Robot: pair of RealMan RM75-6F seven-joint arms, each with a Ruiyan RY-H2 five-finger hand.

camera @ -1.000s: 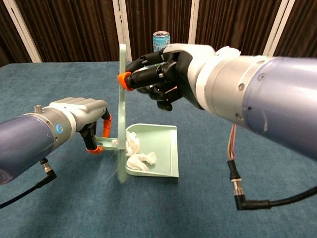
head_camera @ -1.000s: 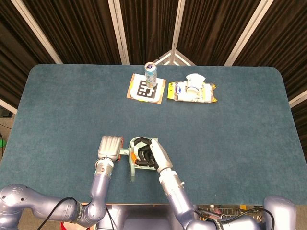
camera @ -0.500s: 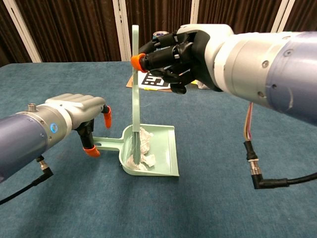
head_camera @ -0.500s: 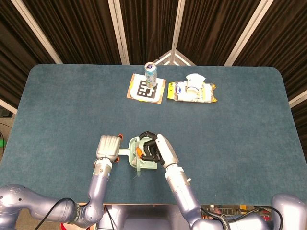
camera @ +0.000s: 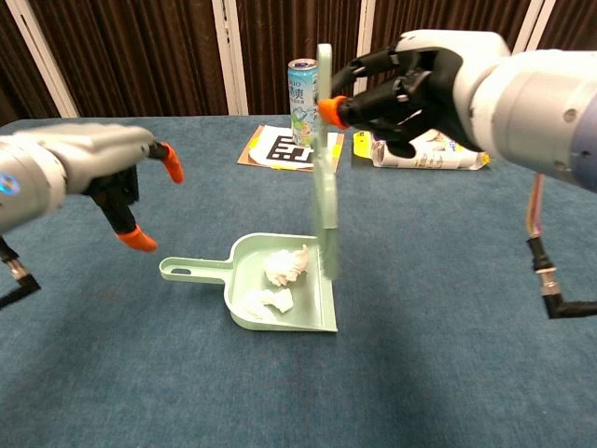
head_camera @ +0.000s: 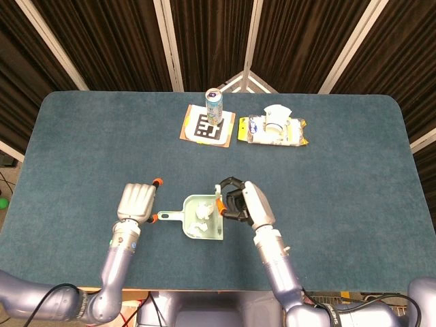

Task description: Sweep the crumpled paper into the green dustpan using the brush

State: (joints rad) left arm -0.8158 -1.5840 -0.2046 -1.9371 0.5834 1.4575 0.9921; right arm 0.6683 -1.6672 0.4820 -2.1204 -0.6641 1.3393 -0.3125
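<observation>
The green dustpan lies flat on the table with its handle pointing left. Crumpled white paper sits inside the pan. My right hand grips the pale green brush near its top; the brush hangs upright over the pan's right edge. My left hand is open, lifted up and to the left of the dustpan handle, apart from it.
At the back stands a drink can on a printed marker card. A pack of wipes lies to its right. Blue cloth covers the table.
My left hand let go of the dustpan handle and drew away to the left. My right hand carried the brush from the pan's left side to its right edge.
</observation>
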